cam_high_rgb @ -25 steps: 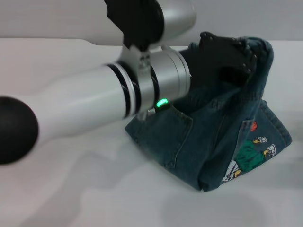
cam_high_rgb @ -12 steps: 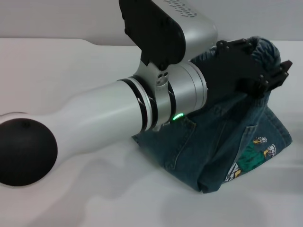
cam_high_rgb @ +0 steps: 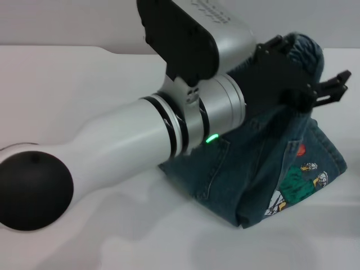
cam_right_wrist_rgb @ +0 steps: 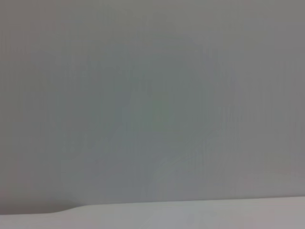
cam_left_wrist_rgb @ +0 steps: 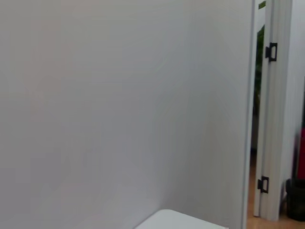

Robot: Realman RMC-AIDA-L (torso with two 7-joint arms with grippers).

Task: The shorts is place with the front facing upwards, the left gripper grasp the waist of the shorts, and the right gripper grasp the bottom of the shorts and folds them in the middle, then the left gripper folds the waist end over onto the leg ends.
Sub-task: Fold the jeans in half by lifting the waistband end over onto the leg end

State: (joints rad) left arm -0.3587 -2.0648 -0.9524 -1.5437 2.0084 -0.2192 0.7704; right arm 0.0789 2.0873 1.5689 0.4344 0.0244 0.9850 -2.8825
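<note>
The blue denim shorts [cam_high_rgb: 259, 169] lie folded at the right of the white table [cam_high_rgb: 73, 79] in the head view. Their puckered waist end [cam_high_rgb: 306, 50] is pulled up off the table. My left gripper [cam_high_rgb: 336, 87], a black claw on the white-and-silver arm with a green light, is opening at that raised waist end, and its fingertips [cam_high_rgb: 342, 77] poke out past the cloth to the right. The leg ends [cam_high_rgb: 332, 169] rest flat on the table beside the cartoon patch [cam_high_rgb: 301, 180]. My right gripper is out of view.
My left arm [cam_high_rgb: 124, 135] crosses the scene from lower left to upper right, hiding part of the shorts. The left wrist view shows a wall, a door frame [cam_left_wrist_rgb: 274, 109] and a table corner [cam_left_wrist_rgb: 181, 220]. The right wrist view shows only wall and the table's edge [cam_right_wrist_rgb: 190, 214].
My left gripper has opened at the raised waist end, moving only a little. The leg ends have stayed put.
</note>
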